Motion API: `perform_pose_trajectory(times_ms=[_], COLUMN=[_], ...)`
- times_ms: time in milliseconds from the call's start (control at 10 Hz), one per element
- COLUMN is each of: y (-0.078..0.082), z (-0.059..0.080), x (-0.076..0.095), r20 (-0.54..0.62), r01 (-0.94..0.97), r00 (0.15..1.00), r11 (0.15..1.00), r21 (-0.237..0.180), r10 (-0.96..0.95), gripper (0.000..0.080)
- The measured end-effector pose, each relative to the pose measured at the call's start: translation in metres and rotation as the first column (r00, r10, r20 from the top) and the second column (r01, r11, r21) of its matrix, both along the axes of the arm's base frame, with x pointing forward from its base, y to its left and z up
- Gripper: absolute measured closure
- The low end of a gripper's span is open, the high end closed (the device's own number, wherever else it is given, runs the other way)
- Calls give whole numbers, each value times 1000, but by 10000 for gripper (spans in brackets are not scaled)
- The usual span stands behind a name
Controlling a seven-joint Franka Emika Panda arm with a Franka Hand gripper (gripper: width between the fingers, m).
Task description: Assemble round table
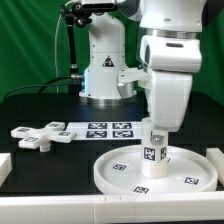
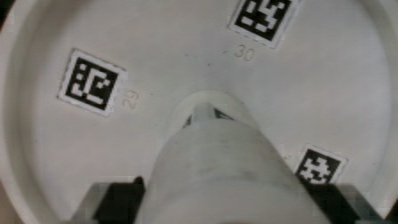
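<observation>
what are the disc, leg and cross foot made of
Disc: probably matte white plastic; smooth moulded rim, no grain.
Leg: likely the same; plain, smooth white surface.
Cross-shaped foot: seemingly white plastic too, though too small to show texture.

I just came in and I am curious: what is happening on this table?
The arm's pincer holds the leg upright at the middle of the disc, apparently fitting it in. The foot lies apart on the tabletop, at the exterior view's left, not yet attached.
</observation>
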State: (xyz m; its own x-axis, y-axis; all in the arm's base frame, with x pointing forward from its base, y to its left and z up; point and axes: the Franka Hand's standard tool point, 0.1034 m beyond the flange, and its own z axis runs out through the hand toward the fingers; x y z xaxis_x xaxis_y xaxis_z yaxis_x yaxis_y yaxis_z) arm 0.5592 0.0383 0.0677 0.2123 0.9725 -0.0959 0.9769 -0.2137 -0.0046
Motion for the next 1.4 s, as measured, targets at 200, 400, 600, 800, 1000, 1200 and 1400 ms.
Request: perform_pose_trajectory(times_ms=[200, 400, 600, 800, 1000, 1200, 1400], y=[0, 2, 4, 4, 4, 4, 3], z=[0, 0, 0, 0, 0, 0, 0], x=[-1, -2, -2, -2, -2, -2, -3], r20=[17, 30, 30, 36, 38, 36, 23], r01=[227, 474, 636, 716, 784, 887, 959], r00=[974, 880, 770, 696, 619, 458, 276], r11=[974, 880, 771, 697, 620, 459, 277], r21=[5, 16, 24, 27, 31, 42, 56], r10=[-227, -474, -637, -717, -784, -888, -961], gripper=[393, 393, 393, 393, 392, 392, 392])
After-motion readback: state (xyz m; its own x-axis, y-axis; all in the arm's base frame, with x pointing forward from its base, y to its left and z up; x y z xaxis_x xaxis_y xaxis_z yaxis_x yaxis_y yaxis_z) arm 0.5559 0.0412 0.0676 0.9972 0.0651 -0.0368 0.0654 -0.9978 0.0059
